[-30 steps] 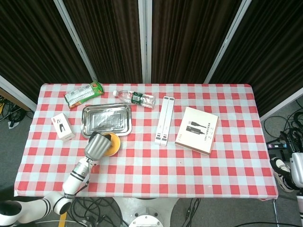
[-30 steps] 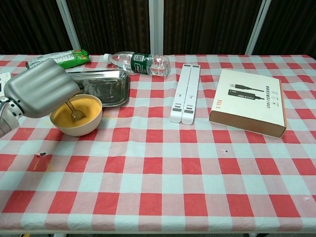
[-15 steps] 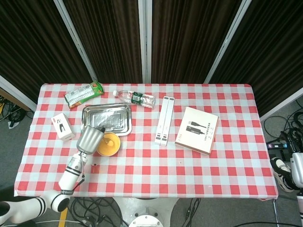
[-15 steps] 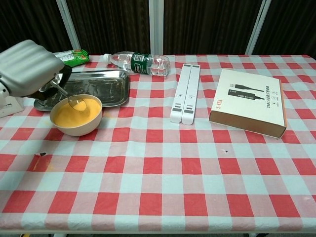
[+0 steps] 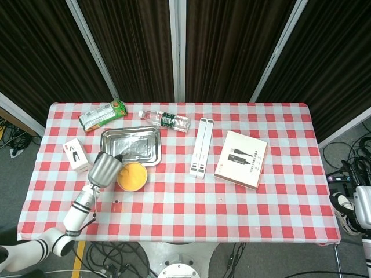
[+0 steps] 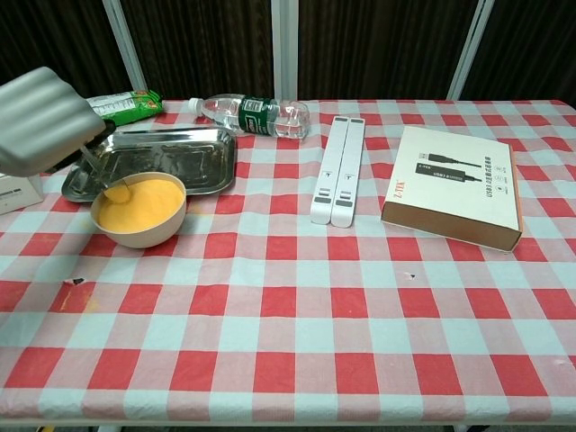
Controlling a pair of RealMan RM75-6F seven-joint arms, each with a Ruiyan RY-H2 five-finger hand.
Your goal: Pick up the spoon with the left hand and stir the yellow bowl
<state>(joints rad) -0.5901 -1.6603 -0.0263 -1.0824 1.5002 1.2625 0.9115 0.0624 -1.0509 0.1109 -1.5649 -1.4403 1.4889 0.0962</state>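
Observation:
The yellow bowl (image 6: pixel 139 211) holds yellow-orange contents and stands in front of the steel tray; it also shows in the head view (image 5: pixel 132 176). My left hand (image 6: pixel 40 121) hovers up and to the left of the bowl and grips the spoon (image 6: pixel 106 180). The spoon slants down, its tip dipping into the contents at the bowl's left rim. From the head view, the left hand (image 5: pixel 105 168) is just left of the bowl. My right hand (image 5: pixel 363 207) hangs off the table at the far right edge, its fingers unseen.
A steel tray (image 6: pixel 180 144) lies just behind the bowl, with a water bottle (image 6: pixel 256 114) and a green packet (image 6: pixel 126 103) further back. A white stand (image 6: pixel 337 168) and a white box (image 6: pixel 454 184) lie to the right. A small white box (image 5: pixel 76 155) sits left of the hand.
My left hand has moved left and back, dragging the spoon from the bowl's middle to its left rim.

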